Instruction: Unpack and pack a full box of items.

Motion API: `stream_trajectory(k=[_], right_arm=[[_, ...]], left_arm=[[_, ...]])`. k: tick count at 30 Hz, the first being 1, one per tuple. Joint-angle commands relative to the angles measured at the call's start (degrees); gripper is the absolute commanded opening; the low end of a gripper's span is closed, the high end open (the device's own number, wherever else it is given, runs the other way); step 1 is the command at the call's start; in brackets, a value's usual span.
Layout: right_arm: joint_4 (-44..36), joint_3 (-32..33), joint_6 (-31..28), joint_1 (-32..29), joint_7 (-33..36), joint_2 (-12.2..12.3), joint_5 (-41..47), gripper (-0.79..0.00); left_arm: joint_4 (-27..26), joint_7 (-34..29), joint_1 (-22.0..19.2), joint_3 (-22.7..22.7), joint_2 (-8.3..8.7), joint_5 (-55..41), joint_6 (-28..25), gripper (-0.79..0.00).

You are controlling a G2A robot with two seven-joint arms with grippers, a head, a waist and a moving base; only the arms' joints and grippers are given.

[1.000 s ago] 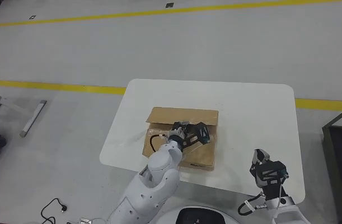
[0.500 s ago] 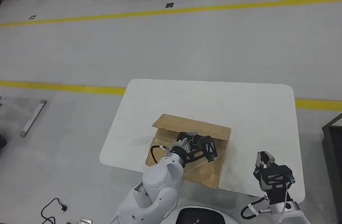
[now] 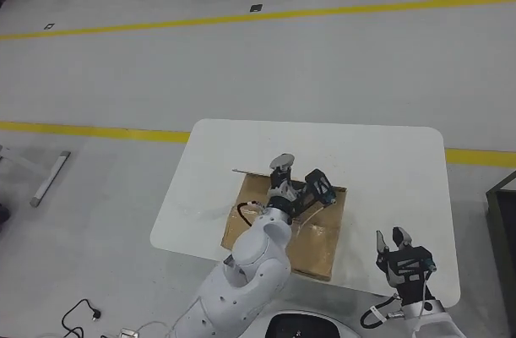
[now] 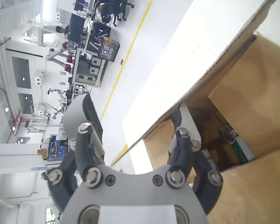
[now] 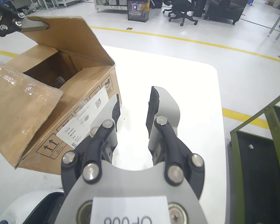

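White table (image 3: 393,169) bearing cardboard box (image 3: 317,245), opening upward, labelled side turned toward parted right gripper (image 5: 134,108); far flap (image 5: 67,38) propped by wide-spread left gripper (image 4: 132,104).

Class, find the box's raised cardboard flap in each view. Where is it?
Top view: flap, edge-on, at the far side of the box.
Left wrist view: flap running between the open jaws of the left gripper.
Right wrist view: flap standing over the box's opening.
Shared landmark: the white table.
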Motion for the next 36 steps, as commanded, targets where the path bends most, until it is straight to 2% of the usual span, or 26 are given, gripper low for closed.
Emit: stream_trajectory(k=[1, 4, 9, 14, 20, 25, 30, 36], right_arm=[[-0.1, -0.1, 0.1, 0.0, 0.1, 0.0, -0.1, -0.471], [-0.4, -0.2, 0.3, -0.2, 0.1, 0.0, -0.2, -0.465], [-0.8, -0.5, 0.6, -0.7, 0.0, 0.1, -0.4, -0.474], [-1.2, -0.3, 0.9, -1.5, -0.4, 0.2, -0.3, -0.468], [-1.3, -0.2, 0.8, -1.7, -0.3, 0.3, -0.2, -0.462], [-1.2, -0.2, 0.5, -1.6, -0.5, 0.4, -0.1, -0.456], [-1.0, -0.2, 0.4, -1.6, -0.7, 0.4, 0.0, -0.459], [-1.0, -0.2, 0.6, -1.8, -0.8, 0.5, 0.2, -0.462]], left_arm=[[1.9, -0.8, -2.8, 0.9, -0.45, -0.1, 1.1, 0.000], [5.2, -3.7, -6.8, 1.8, -1.39, -3.2, 2.7, 0.000], [12.4, -6.9, -12.7, 3.5, -2.67, -3.1, 6.1, 0.000], [18.2, -9.6, -16.8, 5.0, -3.86, -2.2, 9.5, 0.000], [24.0, -12.3, -19.6, 6.0, -4.96, -0.5, 11.6, 0.000], [27.0, -17.2, -21.7, 5.7, -6.27, -4.0, 14.4, 0.000], [30.9, -18.6, -23.1, 6.4, -7.06, -2.1, 15.2, 0.000], [32.1, -19.1, -23.4, 6.6, -7.69, -0.6, 14.4, 0.000]])
